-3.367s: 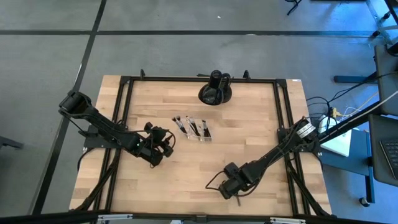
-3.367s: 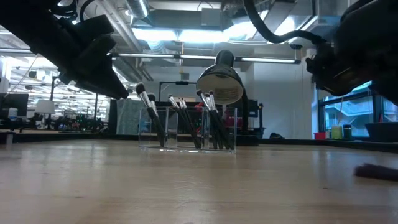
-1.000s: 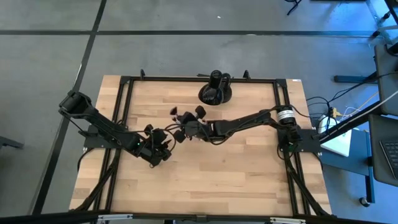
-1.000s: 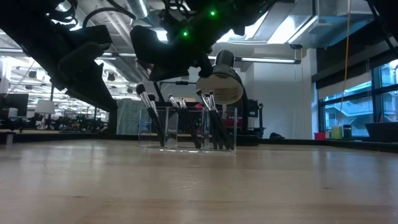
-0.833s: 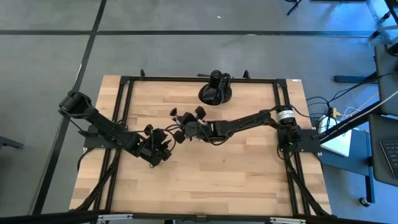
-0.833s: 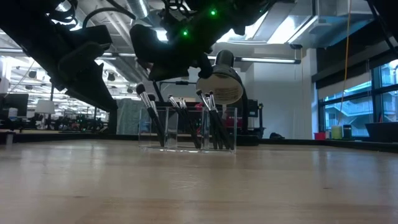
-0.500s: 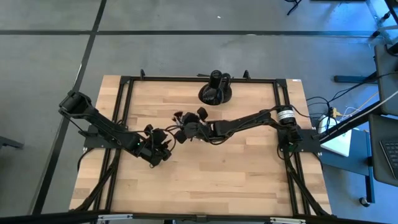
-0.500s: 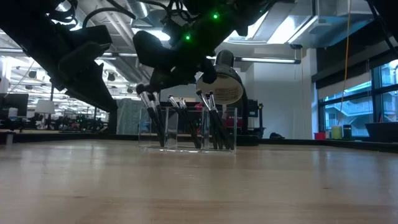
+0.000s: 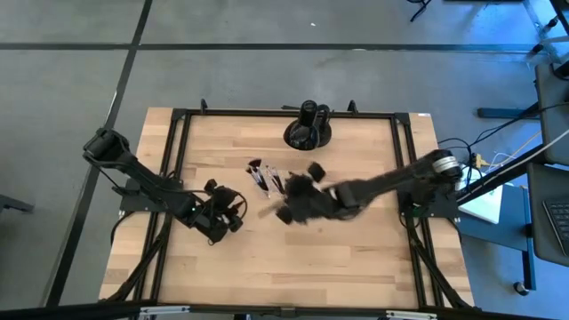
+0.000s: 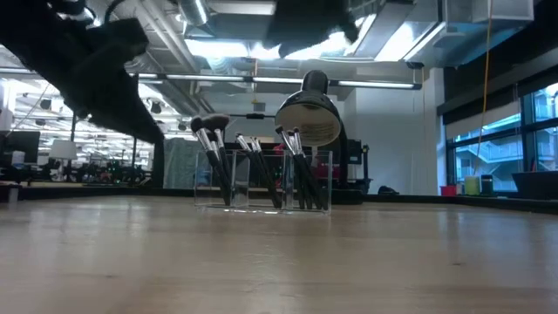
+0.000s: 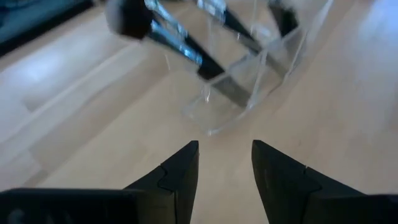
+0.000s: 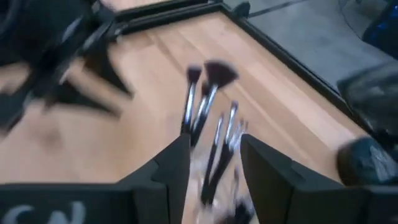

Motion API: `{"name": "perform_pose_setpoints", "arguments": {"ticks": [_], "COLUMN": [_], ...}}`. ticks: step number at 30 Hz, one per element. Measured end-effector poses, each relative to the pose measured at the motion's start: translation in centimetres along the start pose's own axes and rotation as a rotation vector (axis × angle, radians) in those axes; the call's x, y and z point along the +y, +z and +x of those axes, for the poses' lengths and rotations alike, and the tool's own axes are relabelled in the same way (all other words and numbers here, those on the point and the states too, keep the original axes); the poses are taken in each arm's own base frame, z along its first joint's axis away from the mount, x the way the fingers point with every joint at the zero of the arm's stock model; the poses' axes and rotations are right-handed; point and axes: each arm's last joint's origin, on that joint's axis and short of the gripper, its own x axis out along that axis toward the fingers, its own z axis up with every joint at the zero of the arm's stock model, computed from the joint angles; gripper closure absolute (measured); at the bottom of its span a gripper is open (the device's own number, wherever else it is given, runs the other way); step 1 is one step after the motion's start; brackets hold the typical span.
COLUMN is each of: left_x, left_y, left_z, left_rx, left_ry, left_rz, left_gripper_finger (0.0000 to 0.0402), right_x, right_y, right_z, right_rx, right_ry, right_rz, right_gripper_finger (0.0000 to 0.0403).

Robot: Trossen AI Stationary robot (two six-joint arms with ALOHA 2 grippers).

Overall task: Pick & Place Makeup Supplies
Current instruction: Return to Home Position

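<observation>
1. Clear plastic organiser (image 10: pixel 201 187) stands mid-way across the wooden table (image 9: pixel 356 258). It holds the makeup brushes (image 10: pixel 301 174), which lean with tips up.
2. Left gripper (image 11: pixel 225 146): fingers apart and empty, low near the organiser on its own side.
3. Right gripper (image 12: pixel 214 140): fingers apart and empty, above the table just beside the organiser.
4. Black lamp (image 9: pixel 308 131) stands at the far edge.

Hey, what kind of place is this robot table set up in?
Probably a robotics lab in an open-plan workspace: exposed ceiling ducts and strip lights, a grey floor, and a framed wooden table with left arm and right arm.
</observation>
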Motion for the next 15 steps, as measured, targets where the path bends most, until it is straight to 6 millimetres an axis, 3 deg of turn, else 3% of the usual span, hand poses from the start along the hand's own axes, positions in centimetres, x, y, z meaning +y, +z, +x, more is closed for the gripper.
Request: {"name": "perform_pose_setpoints", "arguments": {"ticks": [5, 10, 12, 15], "left_x": [-0.3, -1.7, -2.4, -3.6], "left_y": [0.6, 1.3, 1.8, 2.7], "left_z": [-1.9, -3.5, -3.9, -4.1], "left_rx": [-0.108, -0.222, -0.262, -0.329], "left_ry": [-0.049, -0.155, -0.204, -0.275], "left_rz": [-0.008, 0.017, 0.035, 0.066], "left_gripper_finger": [0.0258, 0.0258, 0.0258, 0.0258], "right_x": [1.5, 2.9, 2.8, 1.5], "right_y": [-4.2, -9.7, -11.2, -11.8], "right_z": [-4.9, -8.9, -10.3, -12.1], "right_rx": [0.008, -0.062, -0.123, -0.243], "right_ry": [0.109, 0.393, 0.491, 0.549], "right_rz": [-0.023, -0.059, -0.058, -0.020], "right_gripper_finger": [0.0285, 0.0323, 0.0339, 0.0358]}}
